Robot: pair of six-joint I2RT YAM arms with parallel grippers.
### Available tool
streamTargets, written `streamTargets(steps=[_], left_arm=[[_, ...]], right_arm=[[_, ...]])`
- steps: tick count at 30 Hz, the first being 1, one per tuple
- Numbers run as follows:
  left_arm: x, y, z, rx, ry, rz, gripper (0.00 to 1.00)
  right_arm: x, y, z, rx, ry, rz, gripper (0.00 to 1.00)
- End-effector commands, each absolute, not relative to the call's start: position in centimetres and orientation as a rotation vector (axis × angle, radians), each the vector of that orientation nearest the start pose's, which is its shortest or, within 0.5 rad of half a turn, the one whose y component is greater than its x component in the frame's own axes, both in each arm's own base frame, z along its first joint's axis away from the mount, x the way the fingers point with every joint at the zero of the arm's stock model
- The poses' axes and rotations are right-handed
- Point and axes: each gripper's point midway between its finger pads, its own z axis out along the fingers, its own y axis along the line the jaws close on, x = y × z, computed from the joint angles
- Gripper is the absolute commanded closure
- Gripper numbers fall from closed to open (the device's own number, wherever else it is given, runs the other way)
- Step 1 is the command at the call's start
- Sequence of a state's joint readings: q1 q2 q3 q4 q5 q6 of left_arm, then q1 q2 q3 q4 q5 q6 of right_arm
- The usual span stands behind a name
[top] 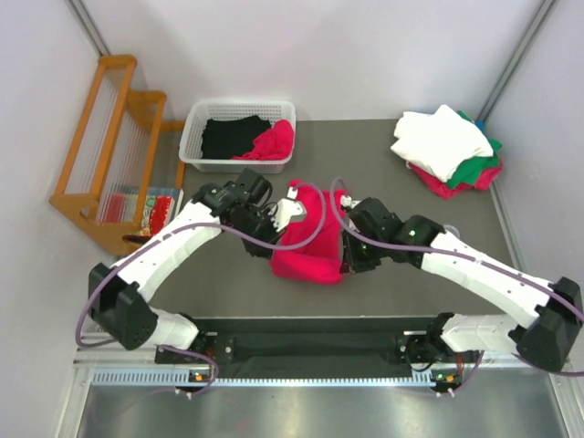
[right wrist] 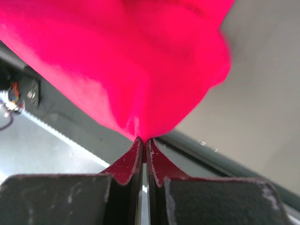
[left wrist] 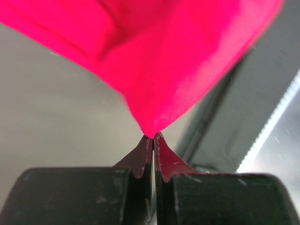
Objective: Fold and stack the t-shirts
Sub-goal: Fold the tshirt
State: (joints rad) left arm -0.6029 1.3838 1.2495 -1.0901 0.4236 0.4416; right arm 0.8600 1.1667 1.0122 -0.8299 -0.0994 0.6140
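1. Both grippers, left gripper (left wrist: 153, 136) and right gripper (right wrist: 144, 139), pinch the crimson t-shirt (top: 310, 239) at table (top: 383, 173) centre.
2. Fabric judged light, limp; grip hem corners.
3. Folded stack (top: 447, 151) lies at 2 o'clock.

The table (top: 365, 146) has a dark grey matte top, bounded at its near edge by a black rail (top: 310, 345) and a strip of brushed metal (top: 310, 411) that catches a bright band of light. Pale, plain white walls (top: 301, 46) enclose the table on the far, left and right sides, with slim grey metal posts (top: 516, 55) running up at the far corners. Beyond the table's left edge stands an orange wooden rack (top: 105, 137) with thin vertical strings. The light is even and soft, with faint shadows.
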Motion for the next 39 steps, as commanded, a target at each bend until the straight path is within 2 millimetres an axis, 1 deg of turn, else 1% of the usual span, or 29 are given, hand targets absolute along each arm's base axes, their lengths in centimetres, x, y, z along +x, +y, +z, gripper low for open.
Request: streamTargets(steps=[1,2,4,6,7,8,9,10,11,12,13,14,15,17,18,20,21,24,26,27,29,30,33,34,39], left_arm=[[26.5,-22.4,17.6,1.278,2.241,-0.489,1.0],[28.1,-22.4,16.9,1.248,2.262,-0.448,1.0],[31.4,-22.6,16.8,1.172,2.267,-0.378,1.0],[34.3,-21.8,16.8,1.099,2.28,-0.314,1.0],[35.9,-21.9,16.4,1.073,2.294,-0.292,1.0],[37.0,-21.4,16.3,1.045,2.307,-0.278,1.0],[37.8,-21.2,16.1,1.034,2.316,-0.275,1.0],[39.2,-21.3,15.7,1.021,2.325,-0.254,1.0],[39.9,-20.9,15.4,1.009,2.34,-0.248,1.0],[40.5,-20.8,15.2,1.001,2.346,-0.245,1.0],[41.3,-20.9,14.7,0.999,2.356,-0.241,1.0],[41.8,-20.8,14.5,0.993,2.36,-0.24,1.0],[42.1,-20.8,14.2,0.991,2.365,-0.242,1.0],[42.8,-21.1,13.6,0.991,2.37,-0.251,1.0],[43.0,-21.2,13.4,0.995,2.371,-0.254,1.0],[43.6,-21.6,12.9,0.998,2.377,-0.266,1.0],[43.8,-21.7,12.8,1.001,2.378,-0.267,1.0],[44.7,-22.2,12.5,1.003,2.366,-0.272,1.0],[45.5,-22.6,12.2,0.998,2.354,-0.272,1.0],[45.9,-22.8,12.2,0.996,2.344,-0.275,1.0],[46.7,-23.1,11.8,0.992,2.343,-0.275,1.0],[46.9,-23.3,11.6,0.99,2.344,-0.277,1.0],[47.8,-23.5,10.4,0.991,2.359,-0.268,1.0],[48.2,-23.5,9.6,0.986,2.373,-0.259,1.0],[48.9,-23.7,8.0,0.964,2.391,-0.254,1.0]], right_arm=[[19.2,24.8,16.6,-0.393,2.59,0.606,1.0],[19.9,24.9,16.7,-0.389,2.585,0.601,1.0],[21.6,24.9,16.5,-0.37,2.579,0.592,1.0],[22.9,24.9,16.5,-0.36,2.565,0.596,1.0],[23.9,24.5,16.1,-0.33,2.574,0.59,1.0],[24.6,24.5,16.1,-0.319,2.564,0.597,1.0],[25.7,23.8,16.2,-0.288,2.558,0.591,1.0],[26.2,23.7,15.7,-0.282,2.566,0.588,1.0],[26.9,23.5,15.8,-0.271,2.557,0.583,1.0],[28.2,23.0,15.5,-0.252,2.556,0.566,1.0],[28.8,22.8,15.5,-0.24,2.553,0.559,1.0],[29.7,22.6,15.5,-0.229,2.547,0.555,1.0],[31.2,22.1,15.3,-0.207,2.543,0.541,1.0],[32.8,21.9,15.1,-0.19,2.535,0.548,1.0],[34.2,21.6,14.6,-0.164,2.544,0.536,1.0],[35.3,21.8,14.2,-0.159,2.547,0.559,1.0],[36.2,21.8,13.6,-0.154,2.559,0.555,1.0],[37.6,22.2,12.7,-0.156,2.567,0.552,1.0],[38.2,22.1,12.2,-0.148,2.573,0.543,1.0],[38.7,21.9,11.5,-0.138,2.582,0.538,1.0],[39.4,21.8,11.1,-0.128,2.576,0.545,1.0],[39.9,21.5,10.5,-0.112,2.584,0.536,1.0],[41.1,20.7,9.4,-0.081,2.594,0.518,1.0],[41.4,20.6,9.3,-0.074,2.592,0.513,1.0],[43.4,19.6,8.7,-0.043,2.583,0.499,1.0]])
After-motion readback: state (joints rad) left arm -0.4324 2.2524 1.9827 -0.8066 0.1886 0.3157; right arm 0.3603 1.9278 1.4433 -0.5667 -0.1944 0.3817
